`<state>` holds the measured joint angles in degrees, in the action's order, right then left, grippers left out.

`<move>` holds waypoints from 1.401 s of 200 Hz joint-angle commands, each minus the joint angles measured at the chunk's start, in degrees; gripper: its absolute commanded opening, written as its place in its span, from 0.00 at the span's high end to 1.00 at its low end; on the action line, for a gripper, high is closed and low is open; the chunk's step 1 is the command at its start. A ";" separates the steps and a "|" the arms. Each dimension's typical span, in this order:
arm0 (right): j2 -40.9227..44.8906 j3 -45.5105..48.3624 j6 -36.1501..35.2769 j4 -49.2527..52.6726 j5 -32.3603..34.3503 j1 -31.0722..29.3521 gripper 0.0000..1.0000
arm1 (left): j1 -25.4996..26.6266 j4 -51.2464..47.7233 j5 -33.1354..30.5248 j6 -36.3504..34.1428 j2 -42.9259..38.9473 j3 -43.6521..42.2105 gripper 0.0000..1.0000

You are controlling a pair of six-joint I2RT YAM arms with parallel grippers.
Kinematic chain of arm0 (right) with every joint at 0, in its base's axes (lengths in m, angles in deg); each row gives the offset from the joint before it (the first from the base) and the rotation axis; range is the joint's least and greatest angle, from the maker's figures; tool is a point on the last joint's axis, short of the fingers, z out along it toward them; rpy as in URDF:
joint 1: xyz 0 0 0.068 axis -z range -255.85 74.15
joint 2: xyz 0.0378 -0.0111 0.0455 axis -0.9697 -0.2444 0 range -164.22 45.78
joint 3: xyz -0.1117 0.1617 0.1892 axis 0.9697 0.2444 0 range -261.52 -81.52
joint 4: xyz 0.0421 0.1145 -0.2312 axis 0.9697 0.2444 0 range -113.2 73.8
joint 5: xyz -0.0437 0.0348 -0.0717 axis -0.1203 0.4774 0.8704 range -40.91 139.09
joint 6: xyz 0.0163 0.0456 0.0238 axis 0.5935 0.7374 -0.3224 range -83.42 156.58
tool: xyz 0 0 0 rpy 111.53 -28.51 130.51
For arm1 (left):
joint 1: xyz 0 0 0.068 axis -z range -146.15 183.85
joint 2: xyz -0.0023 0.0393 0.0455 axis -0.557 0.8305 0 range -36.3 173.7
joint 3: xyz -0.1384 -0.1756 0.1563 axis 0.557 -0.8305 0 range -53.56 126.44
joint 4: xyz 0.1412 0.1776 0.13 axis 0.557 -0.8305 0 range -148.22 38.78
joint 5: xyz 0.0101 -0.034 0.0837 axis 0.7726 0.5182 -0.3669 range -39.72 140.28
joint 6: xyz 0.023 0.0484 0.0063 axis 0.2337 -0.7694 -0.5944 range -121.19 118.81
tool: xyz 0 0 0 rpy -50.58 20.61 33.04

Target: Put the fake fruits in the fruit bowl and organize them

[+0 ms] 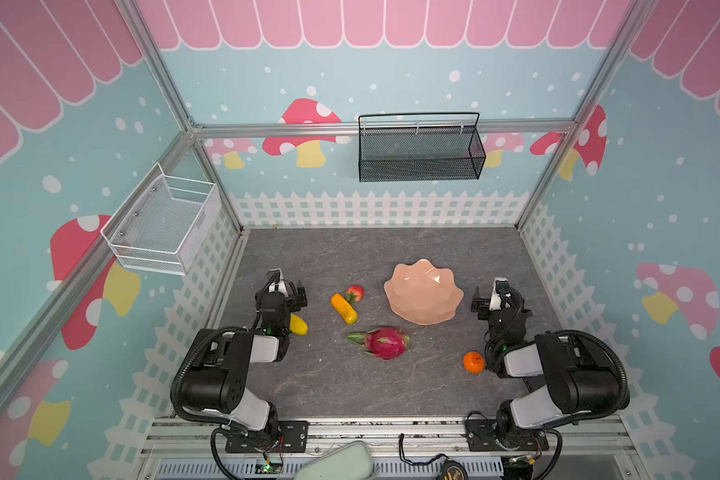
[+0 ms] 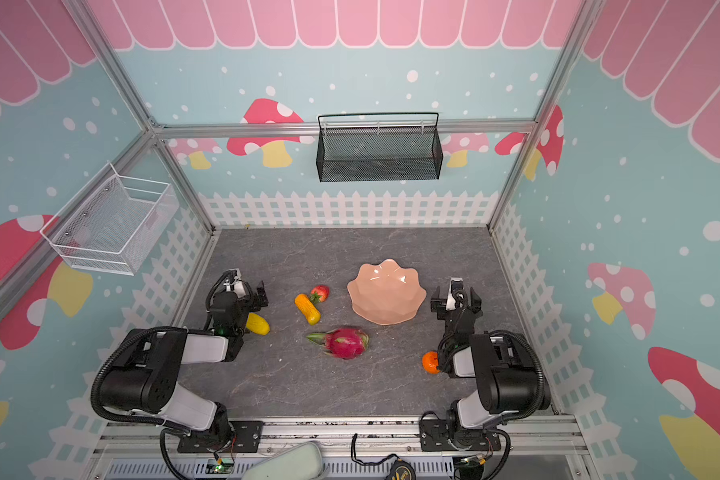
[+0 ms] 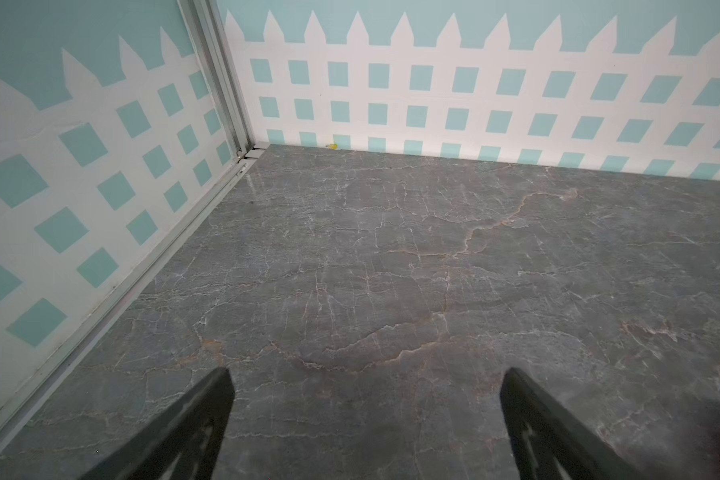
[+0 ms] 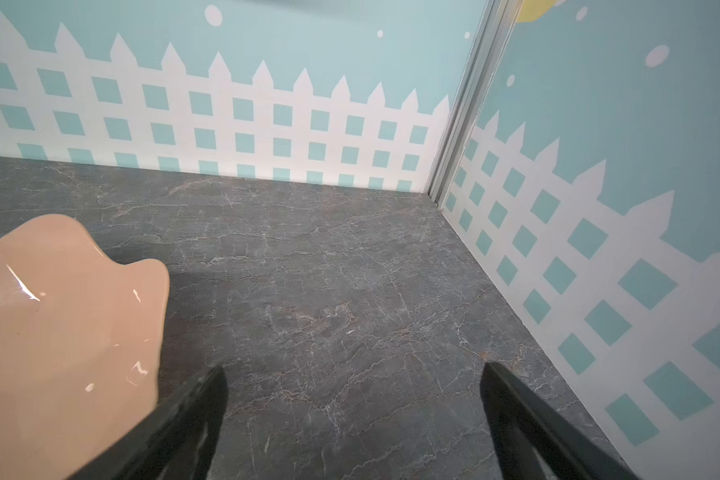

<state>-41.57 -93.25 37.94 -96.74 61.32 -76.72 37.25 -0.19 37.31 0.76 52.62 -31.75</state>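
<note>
Though left arm (image 1: 225, 374) half-hides yellow fruit (image 1: 299, 325), left hand (image 3: 366, 372), right hand (image 4: 354, 368) gape apart, empty.

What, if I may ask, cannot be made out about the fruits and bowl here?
- Yellow fruit: far end hidden under the left arm, both top views.
- Orange: edge covered by the right arm, in a top view.
- Fruit bowl: cut off by the frame edge, right wrist view.
- Dragon fruit: out of view, both wrist views.

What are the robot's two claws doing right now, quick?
Left gripper: open, holding nothing.
Right gripper: open, holding nothing.
</note>
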 commanded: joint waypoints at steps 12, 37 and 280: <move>0.25 0.59 0.18 -1.99 0.42 -0.28 0.02 | -0.13 -0.59 1.27 -0.29 -0.80 0.77 0.00; 0.20 0.57 0.18 -2.03 0.34 -0.32 0.02 | -0.49 -0.70 1.93 -0.20 -0.77 0.87 0.00; 38.56 -13.35 19.86 72.70 -50.19 -19.53 0.02 | 43.10 -66.25 31.39 -30.30 -10.80 23.90 0.00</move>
<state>-7.17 -107.43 54.58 -31.41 20.71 -92.74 79.43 -60.74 64.81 -21.84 40.27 -7.54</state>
